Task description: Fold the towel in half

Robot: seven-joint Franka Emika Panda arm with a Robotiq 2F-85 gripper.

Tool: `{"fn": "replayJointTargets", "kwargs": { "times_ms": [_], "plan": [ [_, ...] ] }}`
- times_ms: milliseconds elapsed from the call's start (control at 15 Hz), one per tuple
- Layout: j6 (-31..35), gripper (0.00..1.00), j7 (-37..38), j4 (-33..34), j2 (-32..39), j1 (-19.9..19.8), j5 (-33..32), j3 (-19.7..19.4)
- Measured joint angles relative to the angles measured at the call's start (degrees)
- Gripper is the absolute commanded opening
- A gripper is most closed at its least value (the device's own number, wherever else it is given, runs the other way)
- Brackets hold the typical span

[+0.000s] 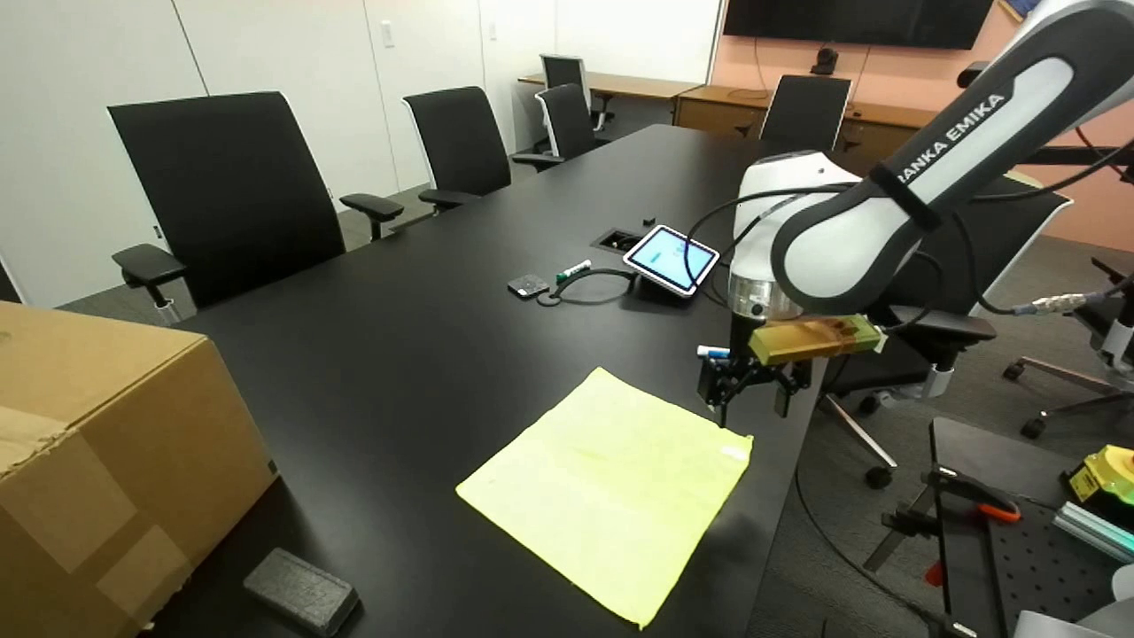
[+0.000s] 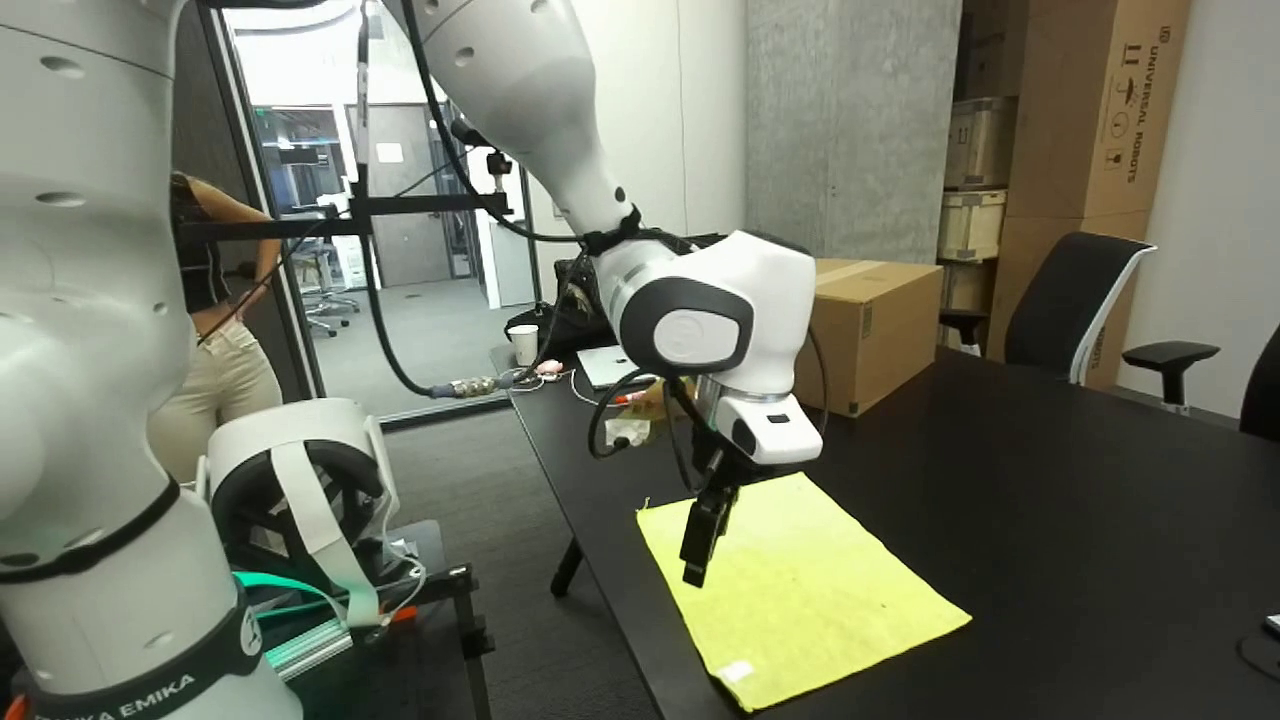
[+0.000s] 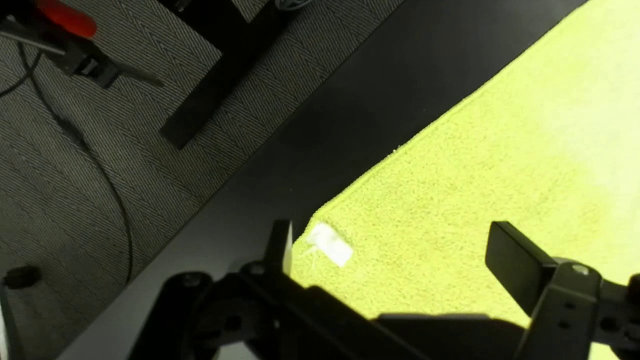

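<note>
Nearest in an exterior view, at the left, a cardboard box [image 1: 168, 461] sits on the black table [image 1: 399, 381], with a dark gray block [image 1: 301, 592] near it on its right. Farther right lies the yellow towel [image 1: 611, 487], flat and unfolded, close to the table's right edge. It is roughly square, so no long axis stands out; it sits turned on the surface, with one corner pointing near, one far, one left and one right. Its white tag [image 1: 733, 452] is at the right corner.

Near that corner hangs the gripper [image 3: 392, 250]. Seen in the wrist view, its fingers [image 3: 517, 267] are spread wide and grasp nothing; the towel, tag included, shows in the gap between them. Neither fingertip touches the cloth. On the table's far side are a lit touch screen [image 1: 671, 260] and, to its left, a green marker [image 1: 574, 271].
</note>
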Motion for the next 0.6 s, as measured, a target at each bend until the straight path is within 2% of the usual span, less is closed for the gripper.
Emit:
{"fn": "replayJointTargets", "kwargs": {
  "times_ms": [267,600],
  "plan": [
    [3.82,1.00,9.28,0.06,3.76,1.86,-0.18,-2.82],
    [6.38,1.00,17.46,1.49,7.97,3.33,-0.19,-4.91]
  ]
}}
